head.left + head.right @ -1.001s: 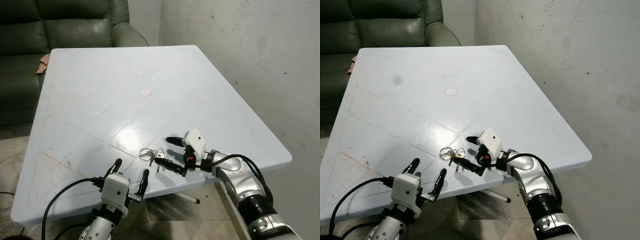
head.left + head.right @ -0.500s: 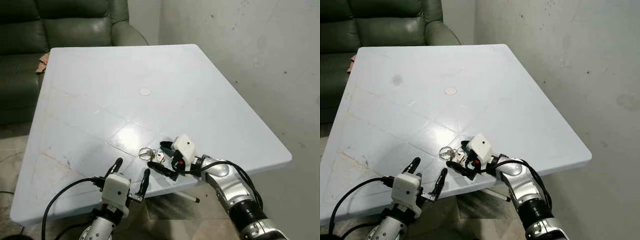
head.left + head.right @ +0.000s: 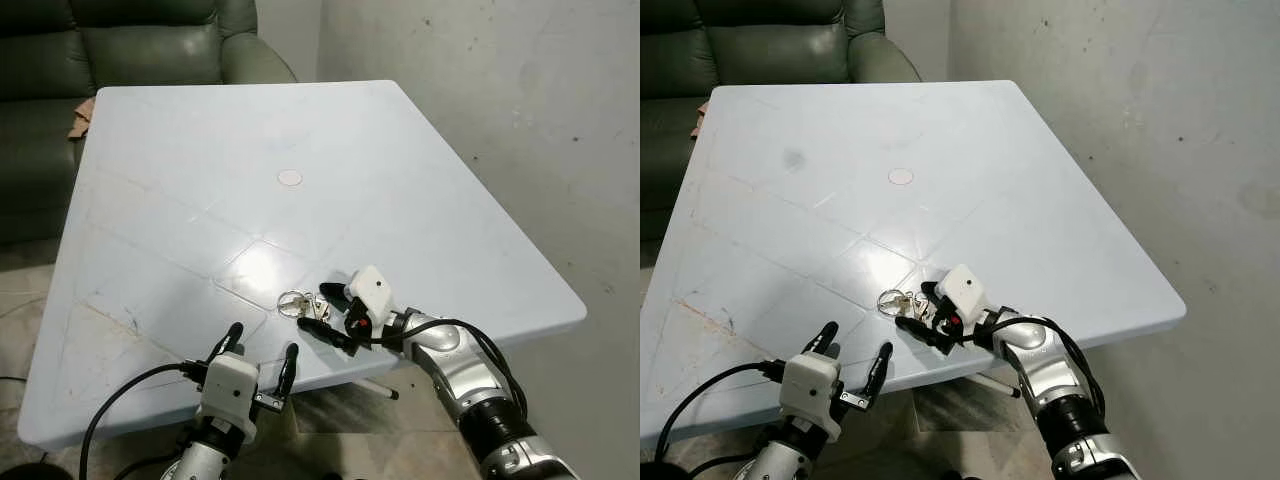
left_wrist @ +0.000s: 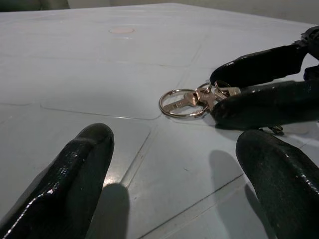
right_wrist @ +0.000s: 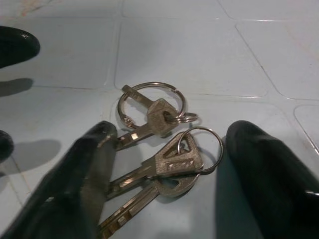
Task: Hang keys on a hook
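Right, down at the near edge of the pale blue bench (image 3: 150,230) the left gripper (image 3: 258,352) hovers low with its fingers spread wide and nothing between them, pointed toward the keys as if just watching from the side. Just past it the right gripper (image 3: 922,312) is the one at work: it lies flat over the bench with its two black fingers (image 5: 84,164) parted, one on each side of the bunch of keys (image 5: 159,154), so the metal sits in the gap ready to be pinched. I'd judge it's lined up that low because flat keys give little to bite on, and closing on the blades looks the surest way to lift them.

The keys themselves rest on the bench near its front edge, not yet gripped. They are silvery, several flat blades fanned toward the gripper, their heads threaded on small rings that link to one larger split ring (image 4: 178,102) lying beyond.

Farther up the bench there's a small round mark (image 3: 290,178), then a dark green leather sofa (image 3: 150,50) behind. No hook that I can spot from here.
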Robot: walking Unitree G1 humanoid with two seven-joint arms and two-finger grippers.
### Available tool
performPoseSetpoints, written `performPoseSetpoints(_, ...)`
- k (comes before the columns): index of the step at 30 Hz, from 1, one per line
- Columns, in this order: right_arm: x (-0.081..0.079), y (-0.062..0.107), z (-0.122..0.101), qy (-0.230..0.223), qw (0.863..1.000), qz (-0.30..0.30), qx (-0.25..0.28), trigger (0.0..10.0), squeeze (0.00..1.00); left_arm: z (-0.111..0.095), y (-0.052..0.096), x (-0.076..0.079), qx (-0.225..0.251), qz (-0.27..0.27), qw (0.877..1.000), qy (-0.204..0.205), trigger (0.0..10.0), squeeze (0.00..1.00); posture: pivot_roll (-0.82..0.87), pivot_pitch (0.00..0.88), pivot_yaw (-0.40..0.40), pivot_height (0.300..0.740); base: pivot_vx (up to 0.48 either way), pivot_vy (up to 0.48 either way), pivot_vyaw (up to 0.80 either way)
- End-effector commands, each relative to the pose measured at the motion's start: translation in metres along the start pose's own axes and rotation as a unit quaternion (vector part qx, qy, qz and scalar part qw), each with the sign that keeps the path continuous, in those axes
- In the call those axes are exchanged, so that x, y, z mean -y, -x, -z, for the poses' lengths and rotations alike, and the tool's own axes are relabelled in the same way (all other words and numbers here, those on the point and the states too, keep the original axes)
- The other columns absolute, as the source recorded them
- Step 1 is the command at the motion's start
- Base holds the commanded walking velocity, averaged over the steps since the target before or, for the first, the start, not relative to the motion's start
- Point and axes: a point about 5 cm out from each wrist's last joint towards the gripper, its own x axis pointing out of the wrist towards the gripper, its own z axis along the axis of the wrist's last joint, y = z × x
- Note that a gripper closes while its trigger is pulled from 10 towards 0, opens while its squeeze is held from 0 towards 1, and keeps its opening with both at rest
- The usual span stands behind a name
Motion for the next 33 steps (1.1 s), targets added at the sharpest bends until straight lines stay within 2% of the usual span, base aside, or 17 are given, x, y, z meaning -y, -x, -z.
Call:
performPoseSetpoints(1,0.0043,0.0045,-0.0026,-0.002,1.0,0.002,0.006,0.0,0.0,-0.0018,0.0009,0.001,-0.002,-0.001,1.0,-0.002,10.0,0.0,0.06,0.153,-0.091,0.74,0.0,0.0,0.0)
performPoseSetpoints(33,0.0114,0.0096,-0.0089,-0.016,0.999,0.008,0.035,0.0,0.0,-0.0019,0.0008,0.0012,-0.004,-0.003,1.0,-0.001,10.0,0.0,0.05,0.152,-0.086,0.74,0.0,0.0,0.0)
